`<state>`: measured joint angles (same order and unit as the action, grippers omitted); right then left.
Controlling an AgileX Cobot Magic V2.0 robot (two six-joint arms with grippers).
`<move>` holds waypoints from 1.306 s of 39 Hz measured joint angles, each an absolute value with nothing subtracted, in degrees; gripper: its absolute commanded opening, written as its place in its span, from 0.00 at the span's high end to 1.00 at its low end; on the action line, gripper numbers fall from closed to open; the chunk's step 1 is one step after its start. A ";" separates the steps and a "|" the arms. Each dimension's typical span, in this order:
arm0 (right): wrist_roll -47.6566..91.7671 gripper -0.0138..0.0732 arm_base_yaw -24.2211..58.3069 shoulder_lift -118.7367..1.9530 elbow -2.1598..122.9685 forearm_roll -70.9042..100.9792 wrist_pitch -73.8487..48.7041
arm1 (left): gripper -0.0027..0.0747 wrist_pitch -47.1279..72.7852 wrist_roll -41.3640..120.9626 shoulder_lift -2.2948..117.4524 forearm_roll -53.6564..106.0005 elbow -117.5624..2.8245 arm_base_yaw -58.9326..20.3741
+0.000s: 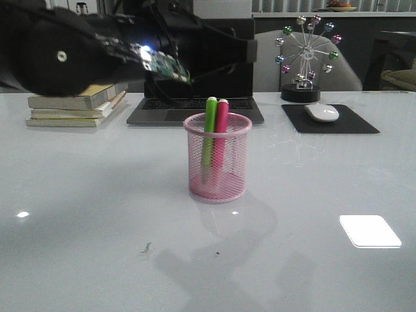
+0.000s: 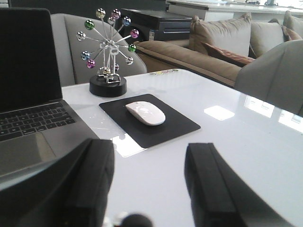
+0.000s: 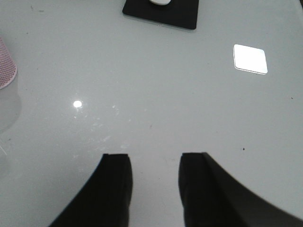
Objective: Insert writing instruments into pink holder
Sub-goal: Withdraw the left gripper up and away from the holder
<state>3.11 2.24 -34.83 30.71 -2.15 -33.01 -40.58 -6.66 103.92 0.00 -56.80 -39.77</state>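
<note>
A pale, glossy table [image 1: 84,195] seen from the robot's side. Near the middle stands the pink holder [image 1: 217,175], a mesh cup, upright. Both markers are already inside it: the green marker [image 1: 208,133] on the left and the pink marker [image 1: 220,136] touching it on the right, both leaning slightly and poking above the rim.

The left arm [image 1: 78,52] reaches high from the left to the middle of the table, above the books [image 1: 75,104] and in front of the laptop [image 1: 195,110], well clear of the cup. Its wrist camera shows the left gripper [image 2: 149,184] with fingers spread apart and nothing between them, looking toward the mouse [image 2: 145,112], mouse pad [image 2: 175,130] and a ball ornament [image 2: 108,47]. The right gripper [image 3: 155,189] hovers over bare table, fingers parted and empty, with an edge of the cup at the left of its view.

Judgement: the inserting looks finished; no marker lies outside the cup. What remains is likely only drawing the arms back without nudging the cup
</note>
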 measured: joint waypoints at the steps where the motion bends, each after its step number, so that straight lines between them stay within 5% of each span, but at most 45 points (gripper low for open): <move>1: 3.11 0.41 2.24 -34.83 30.71 -2.15 -33.01 | 0.46 -39.60 -6.66 102.71 -0.43 -56.80 -39.26; 30: 3.11 0.41 2.24 -34.83 30.71 -2.15 -33.01 | 0.46 1.04 -6.66 61.52 -8.72 -56.23 -16.82; 51: 3.11 0.41 2.24 -34.83 30.71 -2.15 -33.01 | 0.46 10.39 -6.66 33.59 -8.48 -34.50 -6.25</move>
